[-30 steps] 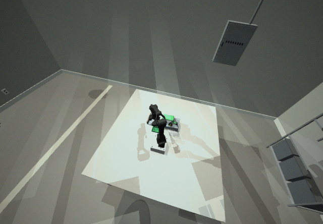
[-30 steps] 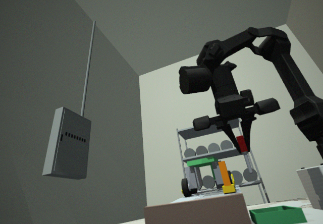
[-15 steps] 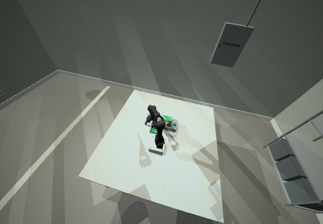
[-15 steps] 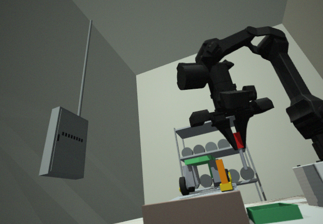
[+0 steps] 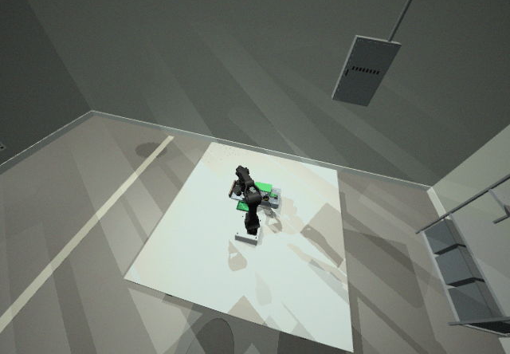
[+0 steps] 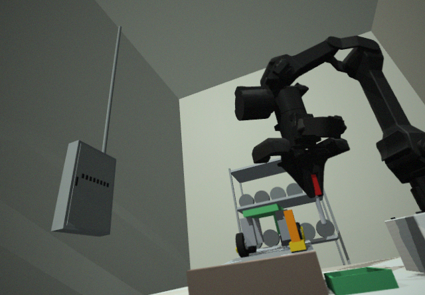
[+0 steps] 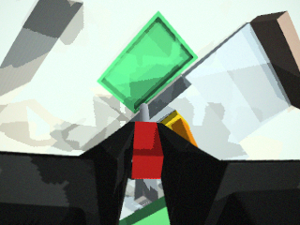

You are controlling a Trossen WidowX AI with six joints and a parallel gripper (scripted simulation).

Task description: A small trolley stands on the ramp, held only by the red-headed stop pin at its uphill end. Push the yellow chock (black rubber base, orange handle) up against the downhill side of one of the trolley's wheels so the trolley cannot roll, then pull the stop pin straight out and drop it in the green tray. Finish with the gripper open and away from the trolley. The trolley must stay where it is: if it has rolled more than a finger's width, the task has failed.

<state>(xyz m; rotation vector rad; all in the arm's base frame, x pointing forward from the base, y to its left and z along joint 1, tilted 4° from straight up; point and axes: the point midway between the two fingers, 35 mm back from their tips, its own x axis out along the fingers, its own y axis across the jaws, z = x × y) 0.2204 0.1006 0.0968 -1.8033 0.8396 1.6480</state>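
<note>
- The gripper [image 6: 314,190] hangs in the air with its fingers clamped on the red head of the stop pin [image 6: 316,185]; the grey shaft points down below the fingertips, free of anything
- From the wrist view the red head [image 7: 147,150] sits squeezed between both dark fingers; the shaft tip pokes out ahead, lined up with the near corner of the green tray [image 7: 147,61]
- The tray lies flat on the pale mat [image 5: 288,268], seen as a tilted diamond from the wrist; in the exterior view it sits low at the right [image 6: 360,280], well apart from the pin above
- The trolley [image 6: 261,211] stands on the ramp [image 7: 234,89] with its green deck up top and a black wheel [image 6: 242,244] at the left end
- The yellow chock [image 6: 297,245] sits on the ramp with its orange handle [image 6: 291,226] rising upright; it stands right at a yellow-hubbed wheel, though whether they touch I cannot tell
- In the top view the arm [image 5: 251,202] bends over the green patches; details there are too small to read
- A shelf rack [image 6: 234,195] stands behind the trolley; a grey wall box [image 6: 85,189] hangs at the left; a brown block [image 6: 254,278] fills the foreground
</note>
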